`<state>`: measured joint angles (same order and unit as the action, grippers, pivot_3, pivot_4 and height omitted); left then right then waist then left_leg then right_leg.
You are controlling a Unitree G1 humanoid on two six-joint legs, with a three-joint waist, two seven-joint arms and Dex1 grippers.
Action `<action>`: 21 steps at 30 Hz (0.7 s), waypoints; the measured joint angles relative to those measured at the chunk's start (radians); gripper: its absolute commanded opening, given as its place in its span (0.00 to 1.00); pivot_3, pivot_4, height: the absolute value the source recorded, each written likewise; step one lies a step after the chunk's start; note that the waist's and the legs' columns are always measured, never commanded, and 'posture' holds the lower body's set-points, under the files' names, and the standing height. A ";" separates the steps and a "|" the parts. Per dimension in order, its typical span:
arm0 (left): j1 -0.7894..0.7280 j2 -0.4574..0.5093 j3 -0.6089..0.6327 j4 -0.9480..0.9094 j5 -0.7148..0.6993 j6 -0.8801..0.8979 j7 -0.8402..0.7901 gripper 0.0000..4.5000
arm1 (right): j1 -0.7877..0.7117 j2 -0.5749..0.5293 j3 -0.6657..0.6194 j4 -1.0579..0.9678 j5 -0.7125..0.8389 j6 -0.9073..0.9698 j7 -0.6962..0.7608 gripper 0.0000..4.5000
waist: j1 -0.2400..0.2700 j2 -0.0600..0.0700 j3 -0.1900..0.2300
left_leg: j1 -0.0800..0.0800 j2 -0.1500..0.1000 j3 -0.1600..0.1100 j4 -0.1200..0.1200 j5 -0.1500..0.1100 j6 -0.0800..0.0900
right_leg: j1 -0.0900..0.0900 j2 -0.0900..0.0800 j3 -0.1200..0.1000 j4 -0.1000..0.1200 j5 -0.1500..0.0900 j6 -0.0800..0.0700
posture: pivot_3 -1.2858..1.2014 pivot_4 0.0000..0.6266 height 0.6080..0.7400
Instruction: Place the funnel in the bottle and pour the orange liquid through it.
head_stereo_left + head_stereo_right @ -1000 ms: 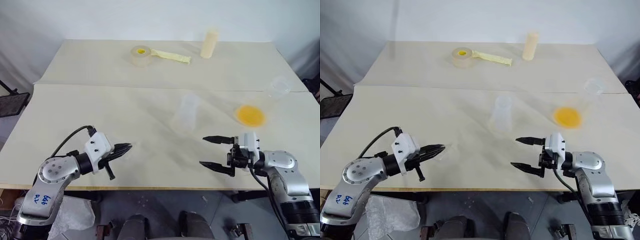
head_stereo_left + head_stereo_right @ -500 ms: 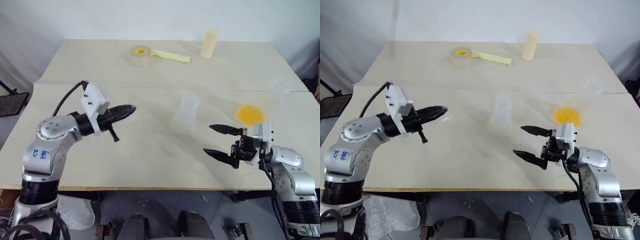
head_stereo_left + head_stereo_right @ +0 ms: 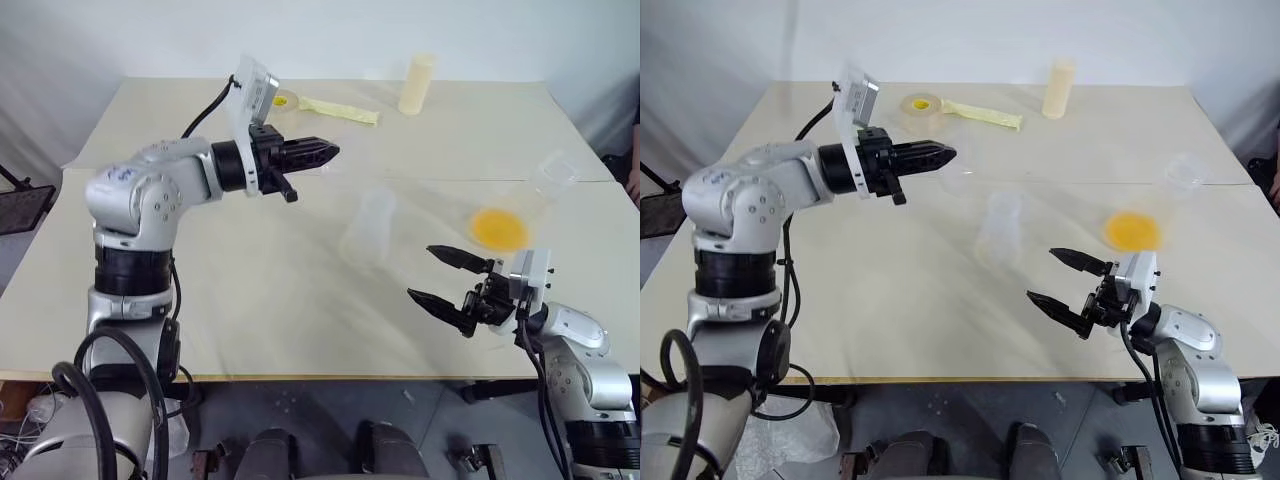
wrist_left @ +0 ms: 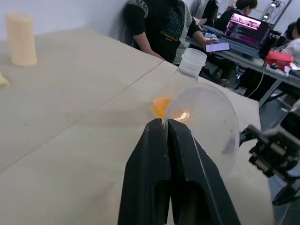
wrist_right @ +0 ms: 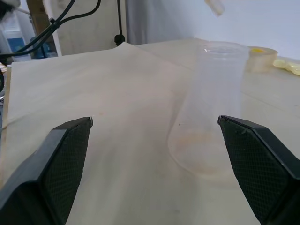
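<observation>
Funnel (image 4: 206,124): clear plastic cone, pinched by its rim between the pressed-together black fingers of the left gripper (image 3: 325,152), held above the table (image 3: 250,290) in the upper middle of the head frame, up and to the left of the bottle. Bottle (image 3: 367,228): frosted, upright, open-mouthed, at frame centre; seen close ahead in the right wrist view (image 5: 208,108). Orange liquid (image 3: 499,229): bright patch in the bottom of a clear vessel (image 3: 535,195), right of centre. Right gripper (image 3: 447,279): lower right, fingers spread wide, empty, pointing toward the bottle but apart from it. Along the far edge: tape roll (image 3: 922,106) with a yellow strip, and a cream cylinder (image 3: 416,84), upright. In the left wrist view, beyond the table's edge: a seated person (image 4: 164,28) in dark clothes.
</observation>
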<state>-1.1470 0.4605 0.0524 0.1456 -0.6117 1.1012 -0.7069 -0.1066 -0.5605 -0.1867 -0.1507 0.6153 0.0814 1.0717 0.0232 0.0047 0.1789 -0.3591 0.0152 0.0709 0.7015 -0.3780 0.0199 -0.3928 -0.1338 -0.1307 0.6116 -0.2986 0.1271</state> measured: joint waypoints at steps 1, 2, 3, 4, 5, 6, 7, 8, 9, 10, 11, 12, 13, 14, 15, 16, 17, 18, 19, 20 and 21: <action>-0.031 0.006 -0.015 0.034 0.000 0.027 -0.007 0.01 | 0.007 0.002 0.000 -0.008 0.000 -0.002 -0.006 1.00 | 0.001 0.000 0.000 | 0.000 0.000 0.000 0.000 0.000 0.000 | 0.000 0.000 0.000 0.000 0.000 0.000 | 0.52 0.24 1.00; -0.055 0.013 -0.032 0.061 0.001 0.048 -0.017 0.01 | 0.011 0.005 -0.001 -0.013 0.000 -0.005 -0.012 1.00 | 0.001 0.000 0.000 | 0.000 0.000 0.000 0.000 0.000 0.000 | 0.000 0.000 0.000 0.000 0.000 0.000 | 0.52 0.24 1.00; -0.084 0.021 -0.055 0.098 0.005 0.071 -0.036 0.01 | 0.018 0.009 -0.003 -0.021 -0.001 -0.008 -0.019 1.00 | 0.002 0.000 0.000 | 0.000 0.000 0.000 0.000 0.000 0.000 | 0.000 0.000 0.000 0.000 0.000 0.000 | 0.52 0.24 1.00; -0.103 0.026 -0.072 0.124 0.009 0.087 -0.051 0.01 | 0.023 0.013 -0.004 -0.028 -0.001 -0.011 -0.025 1.00 | 0.002 0.000 0.000 | 0.000 0.000 0.000 0.000 0.000 0.000 | 0.000 0.000 0.000 0.000 0.000 0.000 | 0.52 0.24 1.00; -0.129 0.028 -0.091 0.162 0.010 0.109 -0.074 0.01 | 0.034 0.016 -0.006 -0.038 -0.001 -0.014 -0.034 1.00 | 0.002 0.000 0.000 | 0.000 0.000 0.000 0.000 0.000 0.000 | 0.000 0.000 0.000 0.000 0.000 0.000 | 0.52 0.24 1.00; -0.155 0.030 -0.111 0.200 0.012 0.131 -0.097 0.01 | 0.043 0.017 -0.007 -0.046 -0.001 -0.015 -0.040 1.00 | 0.002 0.000 0.000 | 0.000 0.000 0.000 0.000 0.000 0.000 | 0.000 0.000 0.000 0.000 0.000 0.000 | 0.52 0.24 1.00; -0.180 0.032 -0.129 0.236 0.015 0.148 -0.120 0.01 | 0.049 0.018 -0.007 -0.050 -0.002 -0.015 -0.045 1.00 | 0.002 0.000 0.000 | -0.001 0.000 0.000 0.000 0.000 0.000 | 0.000 0.000 0.000 0.000 0.000 0.000 | 0.52 0.24 1.00; -0.204 0.035 -0.150 0.267 0.019 0.162 -0.144 0.01 | 0.055 0.020 -0.008 -0.053 -0.003 -0.015 -0.051 1.00 | 0.001 0.000 0.000 | -0.001 0.000 0.001 0.000 0.000 0.000 | 0.000 0.000 0.000 -0.001 0.000 0.000 | 0.52 0.24 1.00; -0.225 0.038 -0.170 0.293 0.025 0.171 -0.170 0.01 | 0.060 0.022 -0.008 -0.056 -0.004 -0.016 -0.057 1.00 | 0.000 0.000 0.000 | -0.001 0.000 0.002 0.000 0.000 0.000 | -0.001 0.000 0.000 -0.001 0.000 0.000 | 0.52 0.24 1.00; -0.239 0.042 -0.188 0.310 0.030 0.175 -0.190 0.01 | 0.063 0.024 -0.008 -0.059 -0.006 -0.017 -0.061 1.00 | 0.000 0.000 0.000 | -0.001 0.000 0.002 0.000 0.000 0.000 | -0.001 0.000 0.000 0.000 0.000 0.000 | 0.52 0.24 1.00; -0.249 0.043 -0.197 0.328 0.035 0.176 -0.208 0.01 | 0.066 0.024 -0.009 -0.062 -0.008 -0.017 -0.065 1.00 | -0.001 0.000 0.000 | -0.001 0.000 0.002 -0.001 0.000 0.000 | -0.001 0.001 0.001 0.000 0.000 0.000 | 0.52 0.24 1.00; -0.258 0.044 -0.209 0.347 0.042 0.175 -0.224 0.01 | 0.069 0.025 -0.009 -0.064 -0.009 -0.018 -0.069 1.00 | -0.001 0.000 0.000 | -0.001 0.000 0.002 -0.001 0.000 0.000 | -0.001 0.001 0.001 0.000 0.000 0.000 | 0.52 0.24 1.00; -0.268 0.043 -0.221 0.373 0.049 0.174 -0.244 0.01 | 0.074 0.027 -0.010 -0.066 -0.010 -0.020 -0.075 1.00 | -0.001 0.000 0.000 | -0.001 0.000 0.003 -0.001 0.000 0.000 | -0.001 0.001 0.001 0.000 0.000 0.000 | 0.52 0.24 1.00; -0.277 0.043 -0.227 0.399 0.058 0.172 -0.258 0.01 | 0.077 0.030 -0.010 -0.069 -0.012 -0.022 -0.079 1.00 | 0.000 0.000 0.000 | -0.001 0.000 0.005 0.000 0.000 0.000 | -0.001 0.001 0.001 0.000 0.000 0.000 | 0.52 0.24 1.00; -0.289 0.041 -0.232 0.426 0.067 0.169 -0.271 0.01 | 0.078 0.033 -0.010 -0.072 -0.013 -0.024 -0.082 1.00 | 0.000 0.000 0.000 | -0.001 0.000 0.007 0.000 0.000 0.000 | -0.001 0.001 0.001 0.000 0.000 0.000 | 0.52 0.24 1.00; -0.301 0.040 -0.239 0.450 0.076 0.162 -0.285 0.01 | 0.079 0.037 -0.010 -0.076 -0.015 -0.029 -0.084 1.00 | 0.000 0.000 0.000 | -0.001 0.000 0.008 0.000 0.000 0.000 | -0.001 0.001 0.001 0.000 0.000 0.000 | 0.52 0.24 1.00; -0.306 0.039 -0.245 0.464 0.087 0.154 -0.297 0.01 | 0.079 0.040 -0.010 -0.080 -0.016 -0.034 -0.086 1.00 | 0.001 0.000 0.000 | -0.001 0.000 0.009 0.000 0.000 0.000 | -0.001 0.001 0.001 0.000 0.000 0.000 | 0.52 0.24 1.00; -0.309 0.036 -0.251 0.476 0.099 0.143 -0.309 0.01 | 0.080 0.041 -0.010 -0.082 -0.017 -0.037 -0.089 1.00 | 0.001 0.000 0.000 | -0.001 0.000 0.009 0.000 0.000 0.000 | -0.001 0.001 0.001 0.000 0.000 0.000 | 0.52 0.24 1.00; -0.316 0.029 -0.258 0.500 0.112 0.125 -0.325 0.01 | 0.082 0.041 -0.010 -0.082 -0.018 -0.038 -0.093 1.00 | 0.002 0.000 0.000 | -0.001 0.000 0.009 0.000 0.000 0.000 | -0.001 0.001 0.001 0.000 0.000 0.000 | 0.52 0.24 1.00; -0.320 0.025 -0.262 0.509 0.122 0.113 -0.334 0.01 | 0.082 0.043 -0.010 -0.082 -0.020 -0.039 -0.095 1.00 | 0.002 0.000 0.000 | -0.001 0.000 0.009 0.000 0.000 0.000 | -0.001 0.001 0.001 -0.001 0.000 0.000 | 0.52 0.24 1.00; -0.330 0.019 -0.268 0.532 0.135 0.096 -0.348 0.01 | 0.084 0.046 -0.010 -0.082 -0.022 -0.039 -0.096 1.00 | 0.002 0.000 0.000 | -0.001 0.000 0.009 0.000 0.000 0.000 | -0.001 0.001 0.001 0.000 0.000 0.000 | 0.52 0.24 1.00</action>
<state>-1.4766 0.4796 -0.2160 0.6773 -0.4767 1.1974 -1.0547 -0.0229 -0.5147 -0.1966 -0.2325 0.5935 0.0425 0.9753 0.0256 0.0044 0.1792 -0.3601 0.0150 0.0797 0.7013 -0.3778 0.0196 -0.3940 -0.1331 -0.1299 0.6112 -0.2987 0.1272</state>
